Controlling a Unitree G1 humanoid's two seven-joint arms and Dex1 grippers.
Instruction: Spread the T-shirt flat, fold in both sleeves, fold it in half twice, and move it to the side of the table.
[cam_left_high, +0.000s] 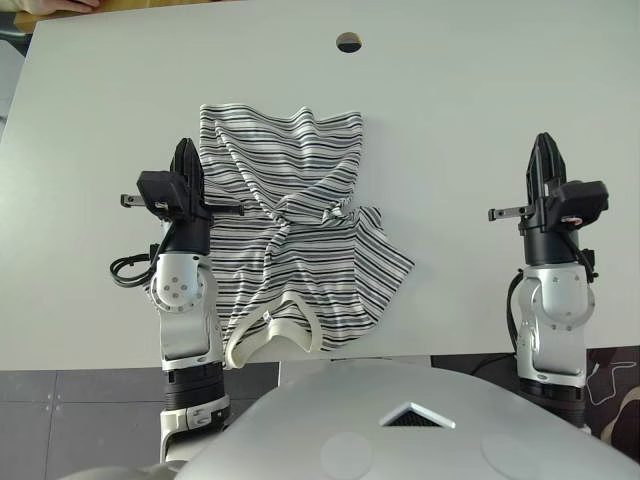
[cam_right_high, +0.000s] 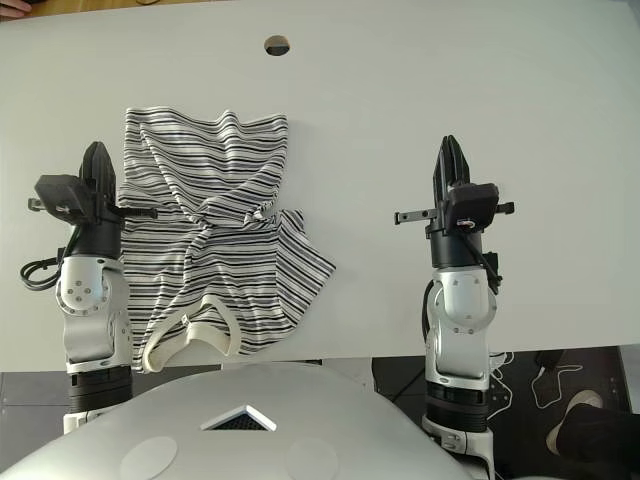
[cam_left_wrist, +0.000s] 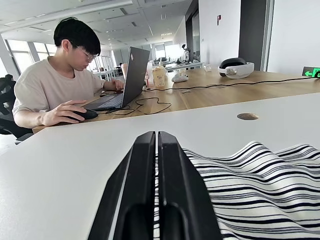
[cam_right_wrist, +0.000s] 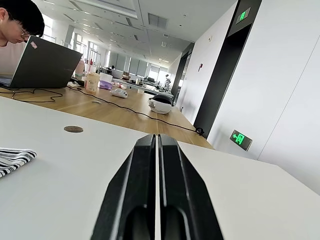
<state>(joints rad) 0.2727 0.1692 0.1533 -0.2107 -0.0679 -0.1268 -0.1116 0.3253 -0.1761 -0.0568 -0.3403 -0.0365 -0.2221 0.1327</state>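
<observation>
We are looking over a wide white table (cam_left_high: 480, 100) where a crumpled black-and-white striped T-shirt (cam_left_high: 300, 230) is lying left of centre, its cream collar (cam_left_high: 272, 335) nearing the front edge. The black left gripper (cam_left_high: 186, 150) is pointing along the shirt's left edge, fingers pressed together. The black right gripper (cam_left_high: 543, 142), likewise closed on nothing, is sitting well apart. A small round hole (cam_left_high: 348, 42) is showing beyond the shirt.

T-shirt (cam_left_high: 295, 225) is lying on table (cam_left_high: 480, 100); left gripper (cam_left_high: 186, 148) at its 9 o'clock; right gripper (cam_left_high: 542, 140) at 3; hole (cam_left_high: 348, 42) at 12.
</observation>
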